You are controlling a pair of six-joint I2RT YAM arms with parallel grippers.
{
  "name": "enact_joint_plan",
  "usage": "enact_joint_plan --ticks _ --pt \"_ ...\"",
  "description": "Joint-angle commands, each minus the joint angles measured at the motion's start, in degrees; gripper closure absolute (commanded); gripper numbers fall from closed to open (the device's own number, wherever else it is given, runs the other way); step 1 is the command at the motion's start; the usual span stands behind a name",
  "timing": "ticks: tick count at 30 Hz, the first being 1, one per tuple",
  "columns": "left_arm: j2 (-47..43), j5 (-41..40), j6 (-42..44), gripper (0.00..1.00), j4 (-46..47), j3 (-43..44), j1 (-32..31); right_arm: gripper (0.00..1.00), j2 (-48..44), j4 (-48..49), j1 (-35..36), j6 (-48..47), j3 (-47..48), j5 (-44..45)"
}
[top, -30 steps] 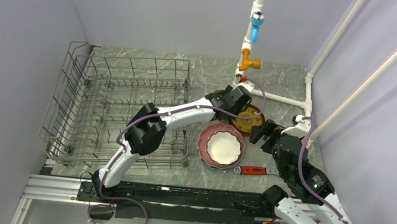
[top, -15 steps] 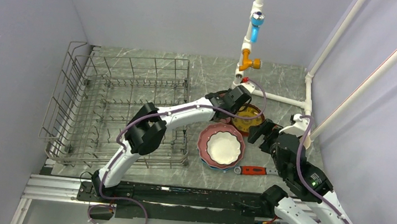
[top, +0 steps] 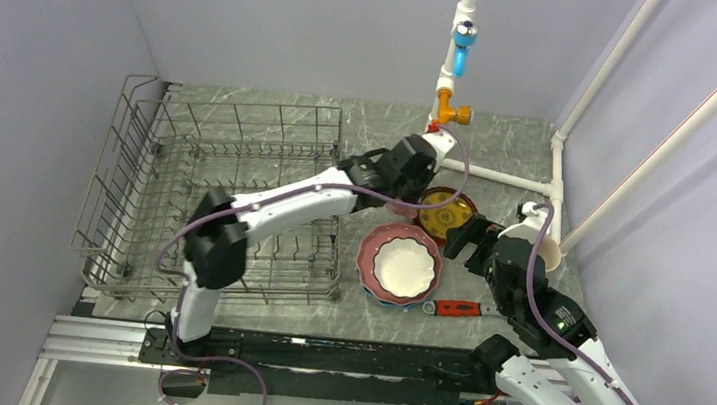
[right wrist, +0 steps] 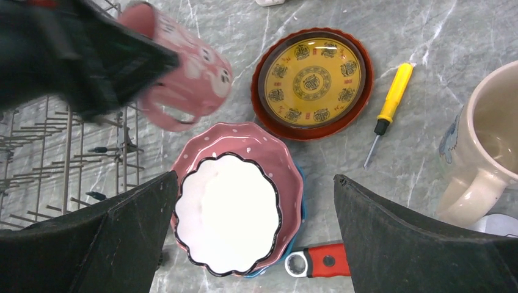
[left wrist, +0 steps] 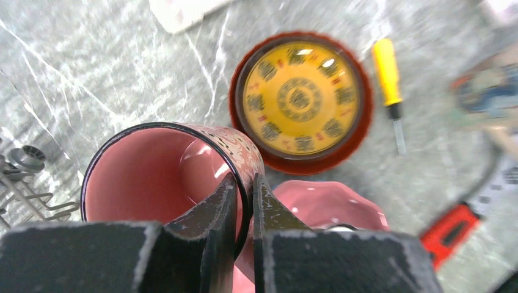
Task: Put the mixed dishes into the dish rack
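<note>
Left wrist view: what is the arm holding?
— The left gripper (left wrist: 245, 192) pinches the wall of the mug (left wrist: 153, 177). One finger is inside and one outside, with the jaws drawn narrow. The mug hangs tilted above the table, near the right side of the rack (top: 216, 178).

And the other arm?
— The right gripper (top: 468, 242) stands wide and holds nothing. It hovers above the bowl (right wrist: 229, 213), which sits on a pink plate (right wrist: 244, 137). The patterned plate (right wrist: 310, 79), cup (right wrist: 482, 140), screwdriver (right wrist: 391, 91) and wrench (right wrist: 317, 261) lie on the table.

What could go wrong?
— The grip is on one thin wall only, so the mug may swing or slip as the arm carries it. A drop here would probably hit the bowl or the patterned plate. Lowered at this tilt, the mug's handle could catch a tine.
</note>
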Motion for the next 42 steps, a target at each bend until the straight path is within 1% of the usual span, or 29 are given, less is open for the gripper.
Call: enact_joint_plan --ticks 1,4,6,9,12,13,15,18,20,22,26,29,33,36,38,42 --pt "-17.61 3.91 -1.41 1.00 15.29 -4.57 -0.15 0.00 0.76 2.85 -0.14 -1.75 1.81 -1.64" --pt "-25.21 6.79 -3.18 1.00 21.91 -12.05 0.36 0.00 1.44 4.92 -0.13 -3.17 1.95 -4.24" --pt "-31.29 9.96 -6.42 1.00 31.77 -21.52 1.49 0.00 1.99 7.31 -0.11 -4.90 2.31 -8.10" --pt "-39.64 16.04 -13.39 1.00 47.10 -34.66 4.72 0.00 2.66 12.25 -0.14 -7.35 3.00 -17.09" --pt "-45.16 20.57 -19.15 1.00 58.58 -44.01 7.96 0.00 2.46 20.42 -0.19 -9.05 2.40 -30.40" --pt "-46.41 21.56 -20.58 1.00 61.62 -46.26 8.81 0.00 2.36 23.55 -0.13 -8.46 2.01 -36.20" --pt "-48.42 23.16 -22.84 1.00 67.88 -50.93 9.82 0.00 2.46 30.96 -0.14 -4.96 0.72 -43.70" --pt "-50.48 23.99 -24.40 1.00 76.89 -56.39 10.15 0.00 5.18 42.09 -0.12 2.38 -0.38 -49.83" --pt "-51.33 24.39 -24.88 1.00 82.72 -59.44 10.16 0.00 7.68 42.72 -0.13 6.63 1.02 -48.57" --pt "-52.24 24.27 -25.68 1.00 86.41 -62.01 10.15 0.00 9.96 41.57 -0.16 10.63 2.58 -45.66" --pt "-53.03 24.93 -26.66 1.00 93.63 -66.18 10.13 0.00 12.65 43.20 -0.20 16.77 2.56 -44.20" --pt "-53.97 25.15 -25.99 1.00 93.86 -66.86 10.14 0.00 13.24 43.25 -0.31 20.13 1.78 -43.97" --pt "-55.25 25.32 -24.29 1.00 93.49 -67.23 10.11 0.00 12.19 42.86 -0.28 21.06 0.42 -42.72" --pt "-55.24 25.51 -23.46 1.00 96.00 -67.89 10.09 0.01 11.93 43.68 -0.31 22.47 -1.12 -41.95" --pt "-55.39 25.40 -23.09 1.00 96.70 -68.17 10.13 0.01 12.41 44.19 -0.36 23.12 -1.48 -42.50" --pt "-55.57 26.59 -22.54 1.00 95.11 -67.20 10.03 0.02 14.59 46.82 -0.32 24.47 -1.56 -44.32"
